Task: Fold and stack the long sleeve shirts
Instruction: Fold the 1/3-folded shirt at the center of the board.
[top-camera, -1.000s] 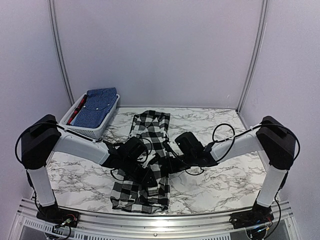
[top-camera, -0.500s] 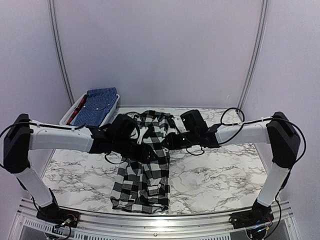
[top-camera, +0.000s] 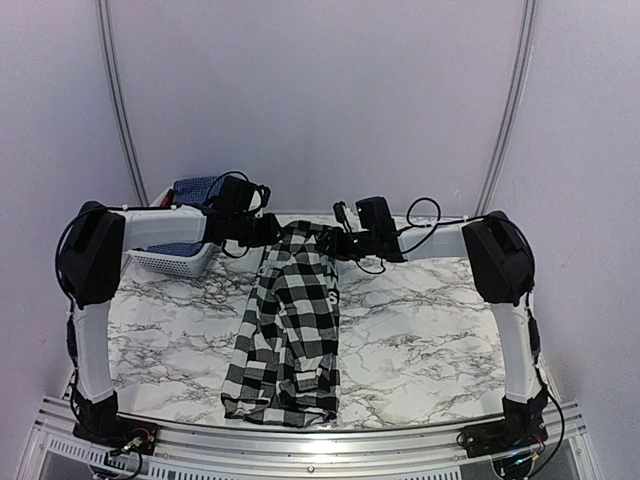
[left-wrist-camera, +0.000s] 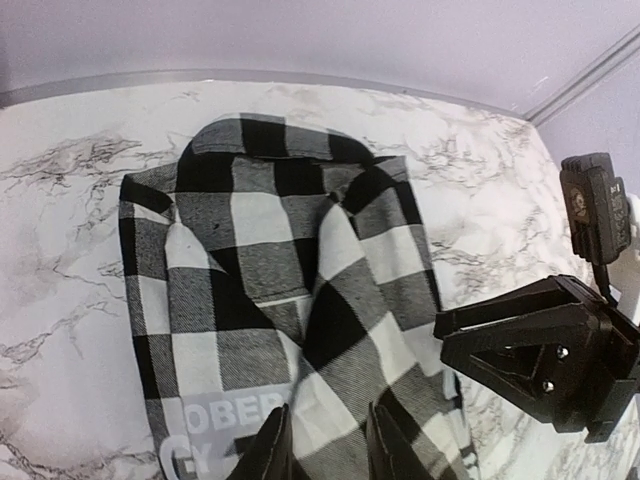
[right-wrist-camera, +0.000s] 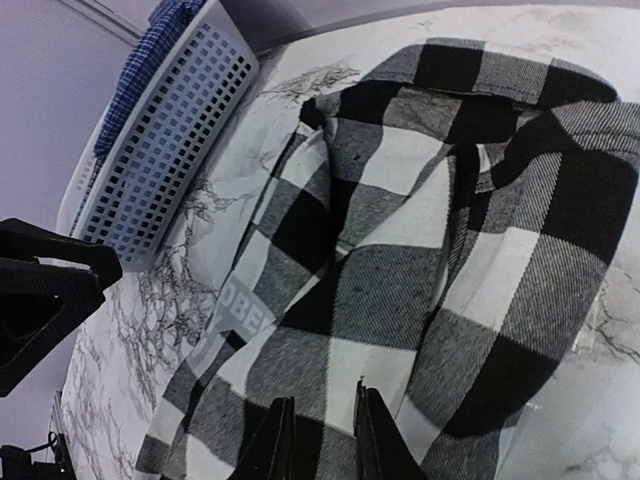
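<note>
The black-and-white checked shirt (top-camera: 290, 320) lies as a long narrow strip from the table's far edge to its near edge. Both arms reach to its far end. My left gripper (top-camera: 272, 235) is at the shirt's upper left and my right gripper (top-camera: 338, 243) at its upper right. In the left wrist view my fingers (left-wrist-camera: 328, 450) are nearly closed and empty above the checked cloth (left-wrist-camera: 270, 230). The right wrist view shows the same: narrow, empty jaws (right-wrist-camera: 322, 435) above the cloth (right-wrist-camera: 430, 200). The blue shirt (top-camera: 195, 188) lies in the basket, partly hidden by my left arm.
The white slotted basket (top-camera: 175, 262) stands at the far left, right beside my left forearm; it also shows in the right wrist view (right-wrist-camera: 170, 130). The back wall is close behind both grippers. Marble tabletop (top-camera: 440, 330) spreads either side of the shirt.
Both grippers have moved from the middle of the shirt to its far end, empty above the cloth. The shirt lies about as before.
</note>
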